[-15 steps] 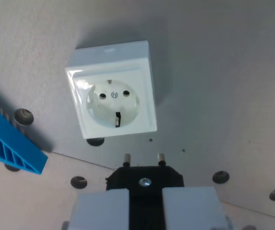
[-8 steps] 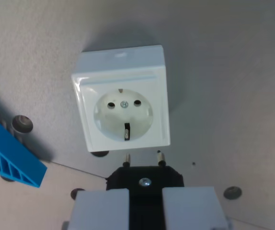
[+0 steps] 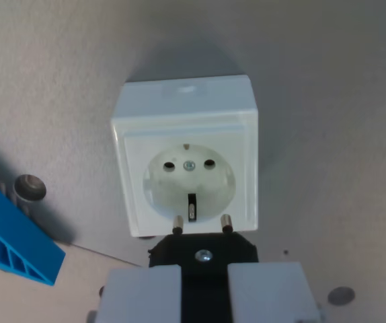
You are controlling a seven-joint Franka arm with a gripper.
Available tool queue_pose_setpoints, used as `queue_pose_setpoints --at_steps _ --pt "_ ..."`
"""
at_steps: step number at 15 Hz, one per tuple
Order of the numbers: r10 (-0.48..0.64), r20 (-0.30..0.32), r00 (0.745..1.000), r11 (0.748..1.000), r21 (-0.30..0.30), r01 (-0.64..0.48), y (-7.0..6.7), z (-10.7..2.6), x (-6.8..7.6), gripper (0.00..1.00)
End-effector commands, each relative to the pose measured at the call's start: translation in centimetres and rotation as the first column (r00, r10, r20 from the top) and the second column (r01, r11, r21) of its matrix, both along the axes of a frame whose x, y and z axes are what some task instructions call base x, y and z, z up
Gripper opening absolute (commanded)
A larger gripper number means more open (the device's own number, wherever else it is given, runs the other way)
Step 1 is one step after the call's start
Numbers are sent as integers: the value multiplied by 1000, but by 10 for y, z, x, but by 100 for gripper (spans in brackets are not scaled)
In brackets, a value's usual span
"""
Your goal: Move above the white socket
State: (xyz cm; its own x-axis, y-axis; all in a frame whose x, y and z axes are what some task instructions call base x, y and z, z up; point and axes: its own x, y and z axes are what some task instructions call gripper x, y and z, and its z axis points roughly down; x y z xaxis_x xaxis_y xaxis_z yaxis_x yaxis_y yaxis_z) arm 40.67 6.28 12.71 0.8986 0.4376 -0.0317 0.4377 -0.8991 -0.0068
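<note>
The white socket [image 3: 187, 160] is a square box with a round recess, two pin holes and a centre screw, lying on the grey surface in the middle of the wrist view. My gripper [image 3: 204, 286] sits at the bottom centre, its two white fingers [image 3: 142, 293] shut on a black plug [image 3: 203, 250]. The plug's two metal pins point at the socket and their tips overlap the socket's lower edge in the picture. I cannot tell how far above the socket the pins are.
A blue ribbed plastic part [image 3: 8, 232] lies at the wrist view's lower left. Round holes in the board show at the left [image 3: 29, 188] and lower right [image 3: 341, 295]. A seam between two board panels runs across the bottom.
The camera has moved toward the socket: it has grown and slid down and to the right in the picture, and the plug pins now reach its lower edge.
</note>
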Motion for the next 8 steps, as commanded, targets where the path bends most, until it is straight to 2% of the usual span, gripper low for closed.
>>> queue_pose_setpoints --at_steps 1,8 --pt "40 114 993 999 20 -43 2 -10 -6 0" --pt "36 120 992 999 20 -39 4 -17 -10 0"
